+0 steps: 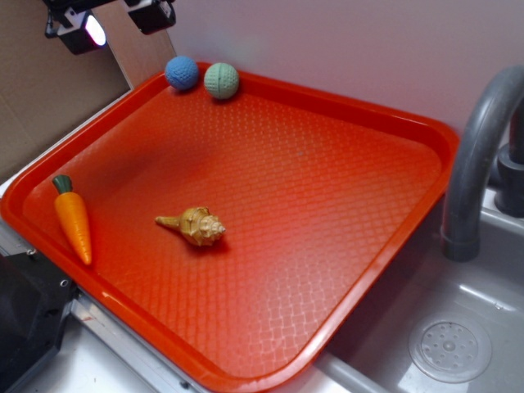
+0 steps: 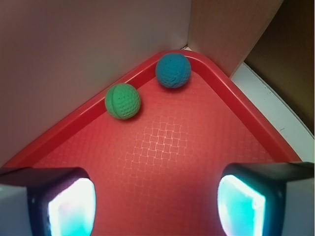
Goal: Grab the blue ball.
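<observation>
The blue ball [image 1: 182,72] [image 2: 173,70] rests in the far corner of the red tray [image 1: 360,115] [image 2: 78,118], against its rim. A pale green ball [image 1: 221,80] [image 2: 122,101] sits right beside it along the same rim. My gripper [image 1: 110,20] [image 2: 156,204] hangs high above the tray's far left corner, up and left of the blue ball, only its fingertips showing in the exterior view. It is open, with bare tray floor between its glowing pads [image 2: 74,206].
An orange toy carrot [image 1: 72,219] lies by the tray's left rim and a tan seashell [image 1: 195,227] near the middle. A grey faucet [image 1: 479,155] and sink [image 1: 446,348] stand at the right. A wall and a brown board back the tray.
</observation>
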`<state>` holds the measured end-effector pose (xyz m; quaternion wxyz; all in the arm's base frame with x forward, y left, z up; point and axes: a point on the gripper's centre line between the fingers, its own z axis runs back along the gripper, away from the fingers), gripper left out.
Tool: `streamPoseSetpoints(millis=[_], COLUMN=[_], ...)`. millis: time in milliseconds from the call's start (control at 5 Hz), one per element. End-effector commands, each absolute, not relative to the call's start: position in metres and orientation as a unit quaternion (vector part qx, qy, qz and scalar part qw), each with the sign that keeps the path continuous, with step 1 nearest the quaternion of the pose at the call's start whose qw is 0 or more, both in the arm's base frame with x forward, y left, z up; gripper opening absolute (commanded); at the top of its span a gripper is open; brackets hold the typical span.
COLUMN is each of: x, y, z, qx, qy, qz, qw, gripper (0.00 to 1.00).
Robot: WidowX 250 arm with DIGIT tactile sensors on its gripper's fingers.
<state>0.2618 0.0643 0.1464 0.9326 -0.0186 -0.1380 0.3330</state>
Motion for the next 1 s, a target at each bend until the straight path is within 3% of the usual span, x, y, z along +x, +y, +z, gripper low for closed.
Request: streamPoseSetpoints(millis=[0,400,600,800], x=[0.294,0.318,0.311,0.296], y=[0.103,0.139,0.144,0.146], z=[0.128,0.102,0.099,0.097], qx=[0.005,0.011,0.026,0.043], qy=[-0.139,-0.174,-0.180,-0.213], qz=[0.382,0.428,0.433,0.424], qw=[0.914,0.887,0.883,0.879], gripper=[1.00,1.00,1.00,1.00])
